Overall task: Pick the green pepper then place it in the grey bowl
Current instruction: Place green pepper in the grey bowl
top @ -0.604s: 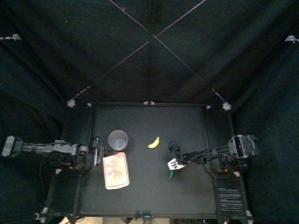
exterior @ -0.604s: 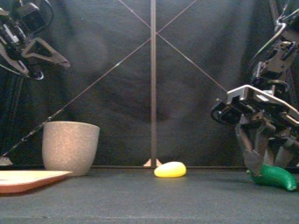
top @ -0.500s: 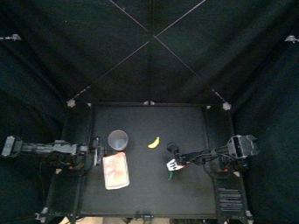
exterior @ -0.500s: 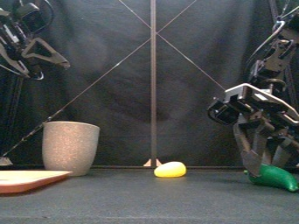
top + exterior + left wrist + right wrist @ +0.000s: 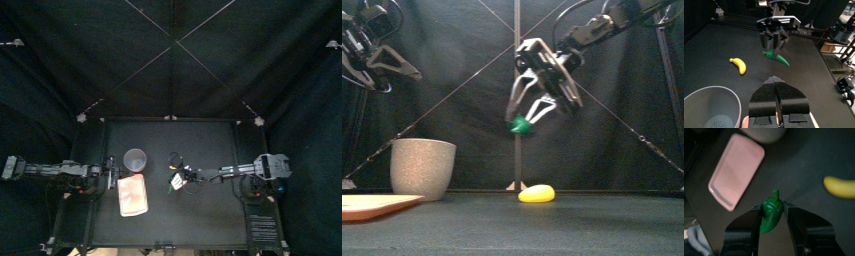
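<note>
Looking down from above, we see the right gripper over the middle of the table, beside the pink tray and near the grey bowl. From the front, its jaws clamp the green pepper in the air above the banana, right of the bowl. Its wrist view shows the pepper lengthwise between the jaws, stem pointing past their tips; the jaws of the left gripper meet, empty.
</note>
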